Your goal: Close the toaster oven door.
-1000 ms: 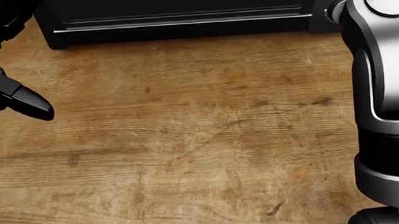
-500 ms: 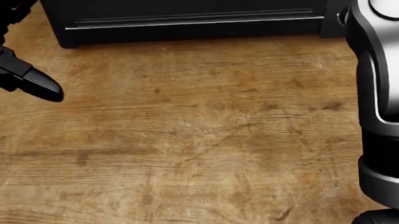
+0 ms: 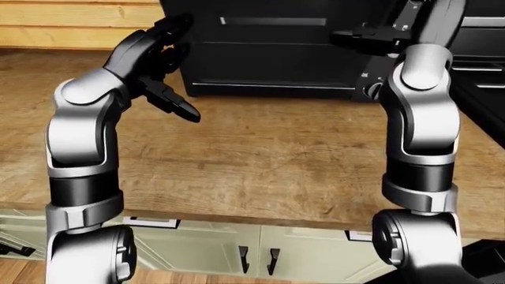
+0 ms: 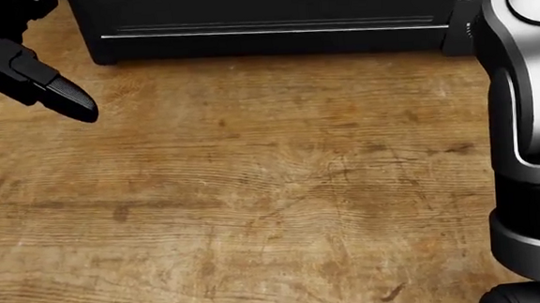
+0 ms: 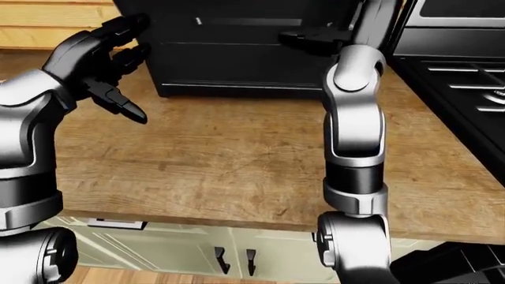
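Note:
The black toaster oven [image 3: 268, 53] stands at the top of the wooden counter [image 3: 268, 154], and its door front looks upright, with a pale handle strip [image 3: 272, 22] near its top. My left hand [image 3: 175, 66] hovers open beside the oven's left corner, fingers spread, one black finger [image 4: 60, 94] pointing down at the counter. My right hand [image 3: 364, 39] is raised at the upper right of the door front. Its fingers stretch out flat to the left and hold nothing. Whether they touch the door cannot be told. The right forearm [image 4: 530, 107] fills the head view's right edge.
A black stove [image 5: 466, 71] adjoins the counter on the right. Pale green cabinet doors [image 3: 260, 248] sit below the counter's near edge. A wood-panelled wall [image 3: 71, 23] runs behind, at the top left.
The whole head picture has shifted right and slightly down, so the camera has moved. My left hand's finger has risen towards the oven's left corner.

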You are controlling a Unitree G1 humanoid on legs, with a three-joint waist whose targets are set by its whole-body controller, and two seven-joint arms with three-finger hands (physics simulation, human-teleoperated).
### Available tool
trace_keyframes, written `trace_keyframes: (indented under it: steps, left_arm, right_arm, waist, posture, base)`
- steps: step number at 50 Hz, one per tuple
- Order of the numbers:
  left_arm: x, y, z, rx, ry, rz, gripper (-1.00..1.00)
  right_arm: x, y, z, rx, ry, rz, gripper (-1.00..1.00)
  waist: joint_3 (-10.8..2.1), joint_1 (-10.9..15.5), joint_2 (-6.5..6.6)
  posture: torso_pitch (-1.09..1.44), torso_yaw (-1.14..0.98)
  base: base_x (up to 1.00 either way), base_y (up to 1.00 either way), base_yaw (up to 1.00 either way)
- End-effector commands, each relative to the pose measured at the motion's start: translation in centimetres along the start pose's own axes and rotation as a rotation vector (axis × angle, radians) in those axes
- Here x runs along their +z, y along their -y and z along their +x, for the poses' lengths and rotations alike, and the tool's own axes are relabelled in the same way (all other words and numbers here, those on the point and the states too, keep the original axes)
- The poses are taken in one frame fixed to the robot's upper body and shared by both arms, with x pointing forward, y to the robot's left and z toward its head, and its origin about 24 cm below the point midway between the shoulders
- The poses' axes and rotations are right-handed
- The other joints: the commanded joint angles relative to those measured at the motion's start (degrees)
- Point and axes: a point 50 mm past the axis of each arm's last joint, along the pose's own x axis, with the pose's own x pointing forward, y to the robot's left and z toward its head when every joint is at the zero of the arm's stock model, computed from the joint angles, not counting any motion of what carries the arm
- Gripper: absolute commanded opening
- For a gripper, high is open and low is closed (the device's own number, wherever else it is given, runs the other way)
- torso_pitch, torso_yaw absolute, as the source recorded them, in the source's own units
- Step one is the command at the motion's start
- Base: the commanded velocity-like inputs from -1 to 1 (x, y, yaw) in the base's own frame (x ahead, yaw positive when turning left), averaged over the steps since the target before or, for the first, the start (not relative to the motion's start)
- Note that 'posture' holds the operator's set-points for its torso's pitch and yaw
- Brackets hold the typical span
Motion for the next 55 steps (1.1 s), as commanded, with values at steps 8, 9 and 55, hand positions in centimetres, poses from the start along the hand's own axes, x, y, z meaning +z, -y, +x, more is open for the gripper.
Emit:
trace_keyframes:
  steps: [8, 9, 55]
  left_arm:
    - [1.9, -0.1, 0.0, 0.012, 0.058, 0.054, 1.0]
    - [1.9, 0.0, 0.0, 0.008, 0.057, 0.055, 1.0]
    - [4.5, -0.1, 3.1, -0.026, 0.086, 0.081, 1.0]
  right_arm:
    - [1.8, 0.4, 0.2, -0.023, 0.079, 0.029, 1.0]
    - [1.8, 0.4, 0.1, -0.023, 0.079, 0.028, 1.0]
    - [0.3, 2.7, 0.8, -0.198, -0.001, 0.004, 1.0]
  waist:
    - [-1.56, 0.0, 0.0]
    - [-1.56, 0.0, -0.01]
    - [-1.64, 0.7, -0.86]
  posture:
    - [0.0, 0.0]
    - [0.0, 0.0]
    - [0.0, 0.0]
  base:
    - [0.0, 0.0, 0.0]
    - [0.0, 0.0, 0.0]
    - [0.0, 0.0, 0.0]
